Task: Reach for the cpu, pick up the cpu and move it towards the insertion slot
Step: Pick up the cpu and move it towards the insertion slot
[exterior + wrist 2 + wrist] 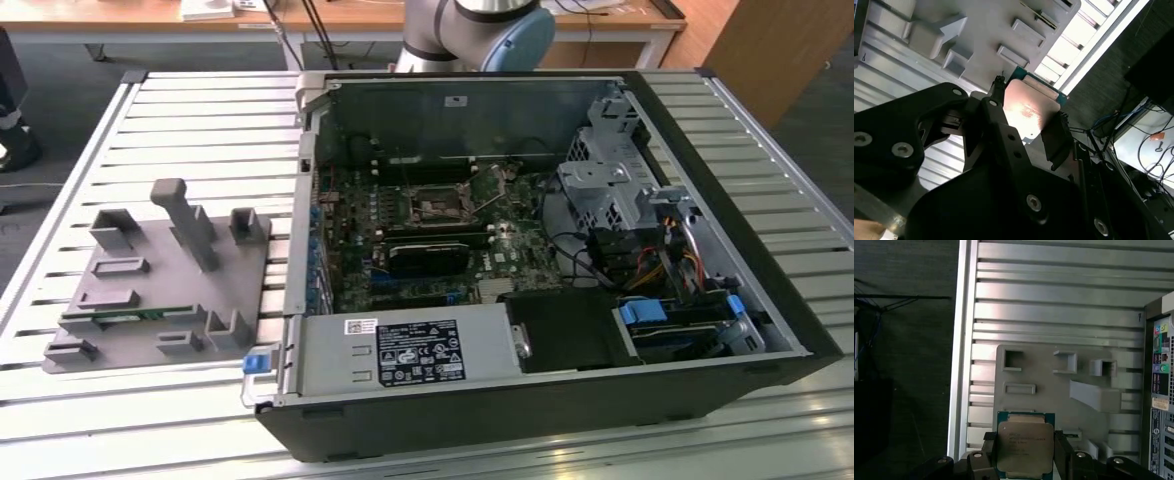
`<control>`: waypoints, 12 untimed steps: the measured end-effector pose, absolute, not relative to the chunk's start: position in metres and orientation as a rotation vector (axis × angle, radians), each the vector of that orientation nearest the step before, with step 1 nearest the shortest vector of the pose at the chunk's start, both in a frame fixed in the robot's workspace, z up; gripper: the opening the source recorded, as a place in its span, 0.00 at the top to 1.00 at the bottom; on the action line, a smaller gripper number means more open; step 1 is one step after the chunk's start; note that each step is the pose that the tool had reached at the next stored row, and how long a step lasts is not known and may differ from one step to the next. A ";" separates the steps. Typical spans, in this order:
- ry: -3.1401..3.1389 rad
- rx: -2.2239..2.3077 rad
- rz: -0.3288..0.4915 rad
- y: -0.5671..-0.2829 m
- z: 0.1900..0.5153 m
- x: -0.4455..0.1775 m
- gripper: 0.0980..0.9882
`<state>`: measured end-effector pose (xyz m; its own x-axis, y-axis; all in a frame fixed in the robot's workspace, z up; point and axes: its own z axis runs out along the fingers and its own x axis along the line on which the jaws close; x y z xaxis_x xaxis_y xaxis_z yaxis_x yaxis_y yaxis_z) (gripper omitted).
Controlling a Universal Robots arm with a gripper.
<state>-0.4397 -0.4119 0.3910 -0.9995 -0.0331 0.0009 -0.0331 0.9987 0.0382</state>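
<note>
My gripper [1025, 454] clamps the flat square silvery cpu [1025, 440] by its edges, probably clear of the grey moulded holder [1046, 375]. Keep it level toward the black silver-framed insertion slot [434, 208].

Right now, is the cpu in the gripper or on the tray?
In the gripper: both wrist views show the cpu between its fingers, above the grey tray.

Slatted metal table [200, 120]; wooden desk [120, 15] behind; dark floor [174, 55].
</note>
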 end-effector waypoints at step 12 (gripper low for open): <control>-3.139 0.052 -0.059 -0.412 0.399 -0.436 0.50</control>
